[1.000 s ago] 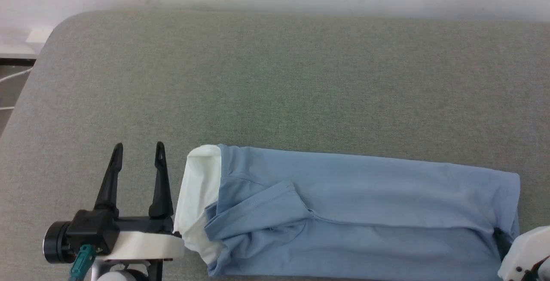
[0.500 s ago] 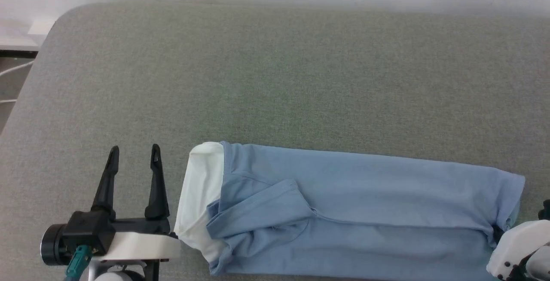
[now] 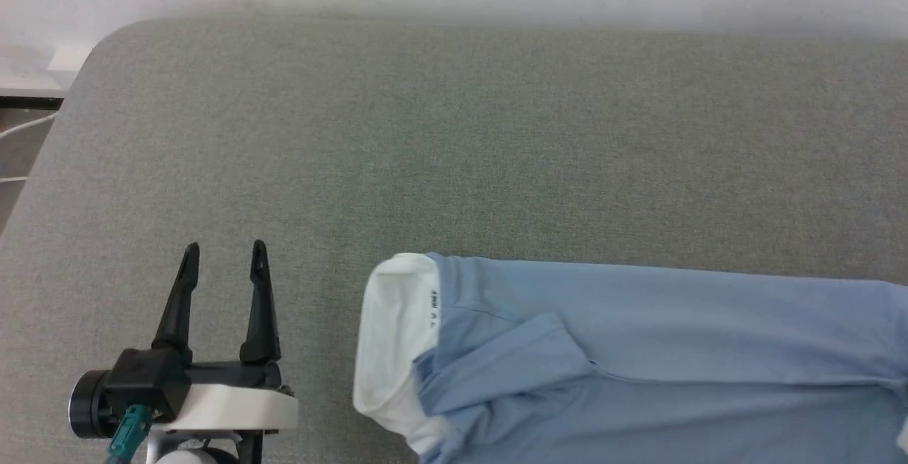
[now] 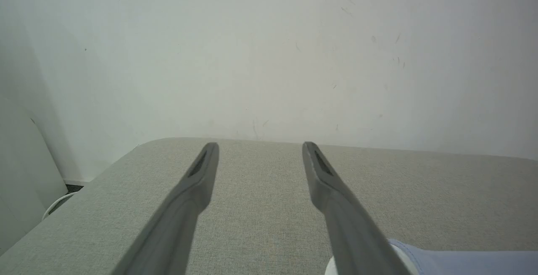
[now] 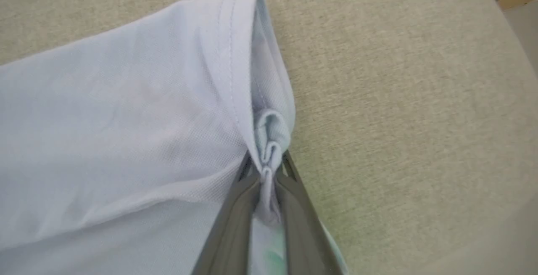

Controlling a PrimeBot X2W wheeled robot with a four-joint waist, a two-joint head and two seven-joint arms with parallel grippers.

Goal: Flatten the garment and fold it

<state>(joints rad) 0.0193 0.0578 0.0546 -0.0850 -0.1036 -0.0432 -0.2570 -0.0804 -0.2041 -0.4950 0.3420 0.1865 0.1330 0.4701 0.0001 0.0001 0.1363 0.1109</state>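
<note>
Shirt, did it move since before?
Yes. The shirt slid toward the robot's right, away from the rounded left corner of the table; the right gripper grips its hem.

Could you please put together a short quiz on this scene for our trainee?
1. In the head view, which end of the shirt has the white collar?
2. True or false: the left end effector grips the collar.
3. The right end effector is: A) open above the shirt; B) shut on a bunched shirt edge; C) shut on the collar.

Key: 1. The left end. 2. False: it is open and apart from the shirt. 3. B.
</note>
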